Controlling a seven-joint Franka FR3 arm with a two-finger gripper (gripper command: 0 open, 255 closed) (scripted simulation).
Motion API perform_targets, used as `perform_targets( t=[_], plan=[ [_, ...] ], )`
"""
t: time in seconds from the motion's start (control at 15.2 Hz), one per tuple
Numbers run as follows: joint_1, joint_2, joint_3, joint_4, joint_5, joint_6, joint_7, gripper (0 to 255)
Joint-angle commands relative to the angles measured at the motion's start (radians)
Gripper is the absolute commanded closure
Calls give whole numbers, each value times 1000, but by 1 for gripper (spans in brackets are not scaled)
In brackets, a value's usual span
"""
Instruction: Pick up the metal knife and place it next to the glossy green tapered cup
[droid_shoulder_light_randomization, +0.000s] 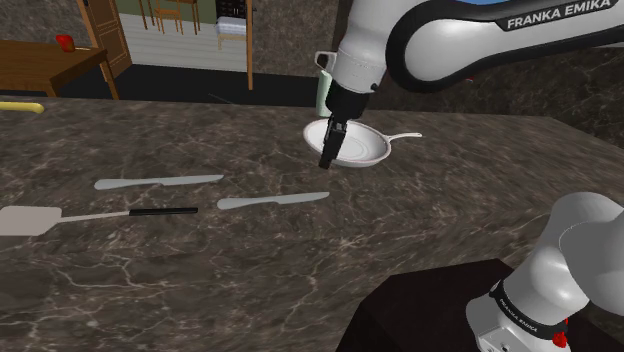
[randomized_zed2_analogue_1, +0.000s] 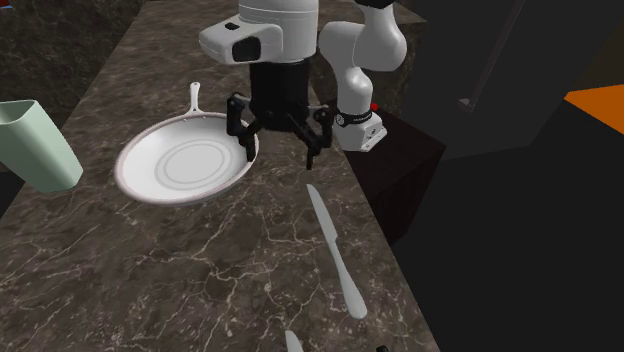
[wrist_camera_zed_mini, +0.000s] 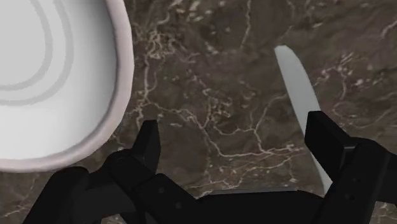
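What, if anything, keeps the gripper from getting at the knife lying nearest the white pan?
Probably nothing, so likely yes: the open gripper hovers above bare counter between the pan and that knife, with nothing lying on or against the knife.

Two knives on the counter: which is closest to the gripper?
The knife nearer the white pan, lying close to the open gripper. The other knife lies farther toward the shoulder view's left, by the spatula.
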Motion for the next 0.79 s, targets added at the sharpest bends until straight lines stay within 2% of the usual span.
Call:
perform_targets(
  t=[0.0,0.46,0.73],
  plan=[
    [22,42,20,16,0,42,-26,0],
    [92,165,88,93,-13,139,-112,0],
    [99,199,96,86,-23,183,-115,0]
  ],
)
